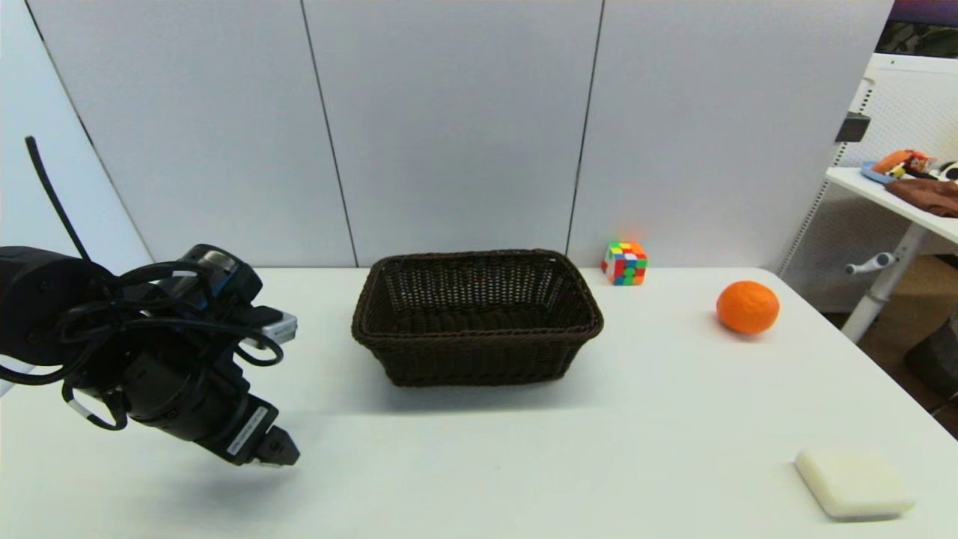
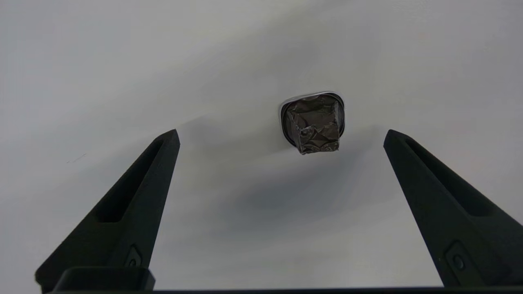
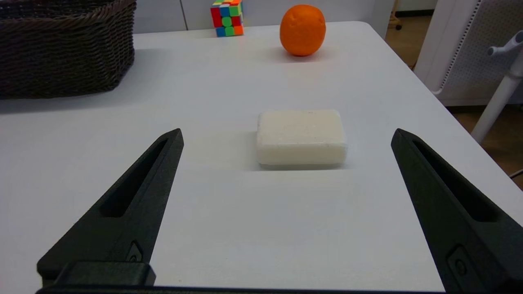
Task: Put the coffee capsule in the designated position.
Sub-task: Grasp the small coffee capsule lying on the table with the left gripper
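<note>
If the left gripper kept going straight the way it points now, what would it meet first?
Most likely the coffee capsule, which lies on the table ahead of the open left gripper, a little off centre between its fingers.

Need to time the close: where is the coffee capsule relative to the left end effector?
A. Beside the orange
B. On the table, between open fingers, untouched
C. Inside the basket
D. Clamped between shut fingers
B: in the left wrist view the coffee capsule sits on the table, apart from both fingers of the open left end effector.
</note>
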Motion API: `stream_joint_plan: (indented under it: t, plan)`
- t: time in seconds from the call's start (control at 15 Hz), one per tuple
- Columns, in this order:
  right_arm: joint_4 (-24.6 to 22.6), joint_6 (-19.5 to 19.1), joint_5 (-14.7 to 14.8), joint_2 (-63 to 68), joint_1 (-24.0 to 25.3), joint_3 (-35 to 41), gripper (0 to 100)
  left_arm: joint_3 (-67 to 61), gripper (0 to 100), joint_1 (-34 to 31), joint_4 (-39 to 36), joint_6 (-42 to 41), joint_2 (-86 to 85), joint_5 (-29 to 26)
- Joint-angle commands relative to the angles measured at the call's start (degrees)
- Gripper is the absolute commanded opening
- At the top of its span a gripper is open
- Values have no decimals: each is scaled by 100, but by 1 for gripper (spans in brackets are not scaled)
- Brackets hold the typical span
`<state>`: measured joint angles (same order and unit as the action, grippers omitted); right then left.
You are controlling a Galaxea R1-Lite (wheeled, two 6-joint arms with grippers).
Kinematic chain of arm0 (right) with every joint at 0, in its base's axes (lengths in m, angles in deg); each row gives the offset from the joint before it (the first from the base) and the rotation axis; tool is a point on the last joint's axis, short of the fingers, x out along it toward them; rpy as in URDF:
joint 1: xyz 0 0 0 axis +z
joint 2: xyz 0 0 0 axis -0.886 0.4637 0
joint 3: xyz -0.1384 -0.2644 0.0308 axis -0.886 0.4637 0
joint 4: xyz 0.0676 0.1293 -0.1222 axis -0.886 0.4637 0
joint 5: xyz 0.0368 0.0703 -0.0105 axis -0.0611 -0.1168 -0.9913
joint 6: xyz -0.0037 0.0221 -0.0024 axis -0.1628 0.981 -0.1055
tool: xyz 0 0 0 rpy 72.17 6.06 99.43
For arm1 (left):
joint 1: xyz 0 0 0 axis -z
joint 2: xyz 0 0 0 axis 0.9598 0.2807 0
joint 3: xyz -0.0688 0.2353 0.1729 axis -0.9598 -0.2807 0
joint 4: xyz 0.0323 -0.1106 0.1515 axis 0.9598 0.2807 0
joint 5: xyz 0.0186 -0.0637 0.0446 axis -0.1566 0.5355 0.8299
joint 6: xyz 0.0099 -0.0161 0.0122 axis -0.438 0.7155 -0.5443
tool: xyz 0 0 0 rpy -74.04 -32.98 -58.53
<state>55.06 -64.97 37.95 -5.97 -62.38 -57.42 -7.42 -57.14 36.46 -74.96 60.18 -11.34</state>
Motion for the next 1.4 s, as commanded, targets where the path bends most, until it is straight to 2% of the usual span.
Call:
stream_joint_plan:
  t: [0.07,0.73,0.8,1.4]
  plan:
    - [-2,-1,0,7,0,0,100,8,100,6,-10,9,70,-2]
    - [-2,-1,0,7,0,0,100,17,100,164,-36,9,246,-2]
    - [-2,-1,0,7,0,0,100,17,0,155,-36,9,246,-2]
    - [-2,8,0,7,0,0,100,-1,0,208,-10,0,228,-2]
